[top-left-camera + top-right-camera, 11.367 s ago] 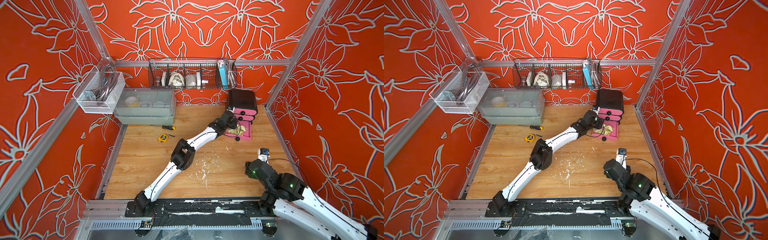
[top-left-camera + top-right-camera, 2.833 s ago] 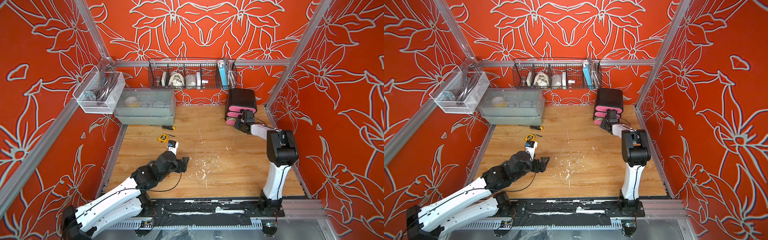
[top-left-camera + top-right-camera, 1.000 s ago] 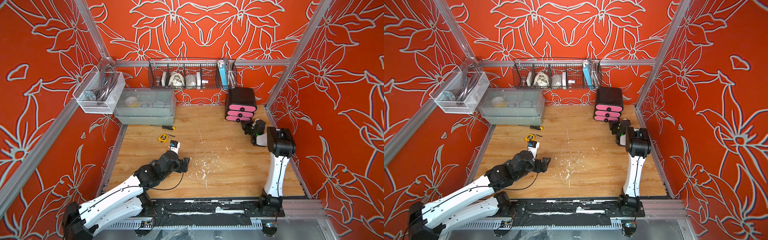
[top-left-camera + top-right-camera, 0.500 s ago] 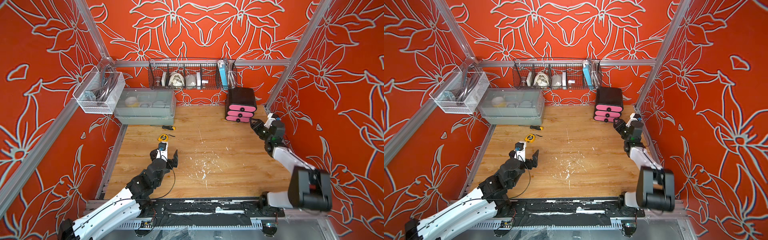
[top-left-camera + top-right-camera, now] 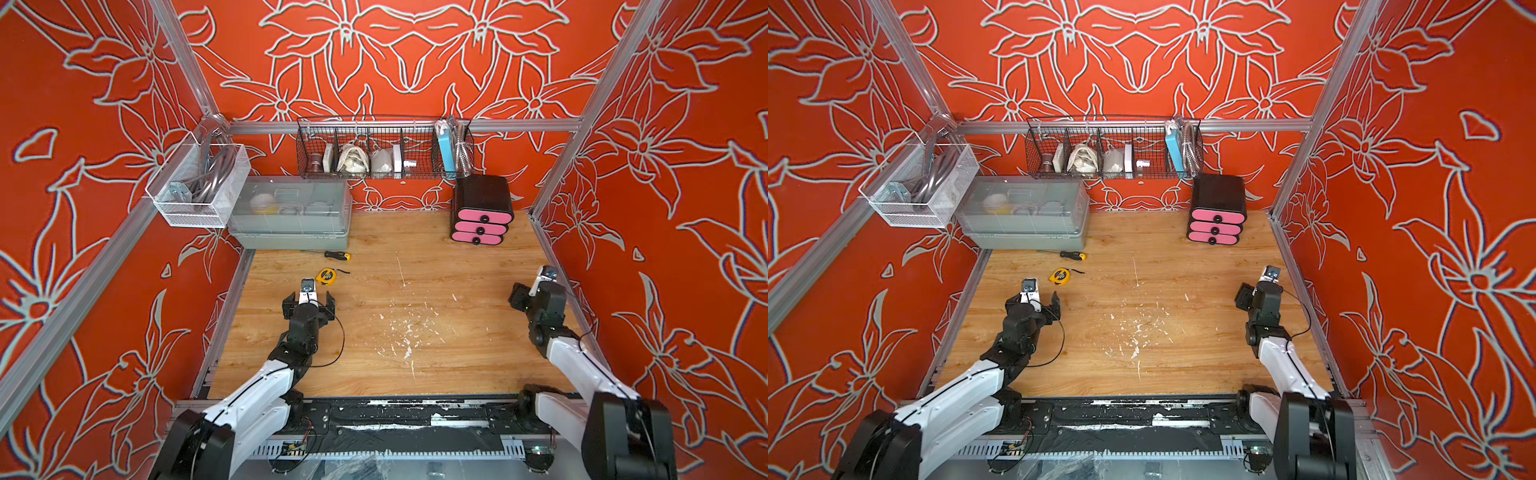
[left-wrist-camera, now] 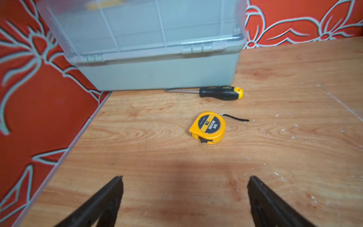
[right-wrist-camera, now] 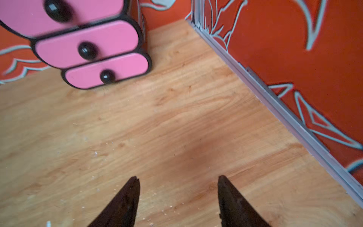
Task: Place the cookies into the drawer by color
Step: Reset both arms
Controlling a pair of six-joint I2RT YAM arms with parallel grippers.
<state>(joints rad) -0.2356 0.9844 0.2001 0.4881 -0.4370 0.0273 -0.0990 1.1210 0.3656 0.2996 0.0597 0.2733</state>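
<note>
- While the drawer [image 5: 481, 218] shows three pink fronts shut, left fingers [image 6: 108, 200] spread wide, empty, near the tape measure [image 6: 208, 126].
- Right fingers [image 7: 127, 202] parted, empty, over the counter [image 7: 176, 118].

**user1:** so what did a top view actually show on the table [image 5: 457, 266]?

**user2:** not much tbh. the drawer [image 5: 481, 216] stood at the far right end, and all three pink fronts looked pushed in flush. the grey bin [image 5: 291, 216] sat at the far left with a screwdriver [image 5: 336, 255] lying just in front of it. a yellow tape measure [image 5: 326, 276] was a bit nearer the arms.

**user1:** and the arms?

**user2:** the left gripper [image 5: 308, 299] was just short of the tape measure, with its jaws spread wide and nothing between them. the right gripper [image 5: 517, 297] was at the table's right edge, well apart from the drawer. couldn't tell how its jaws stood from that angle.
</note>
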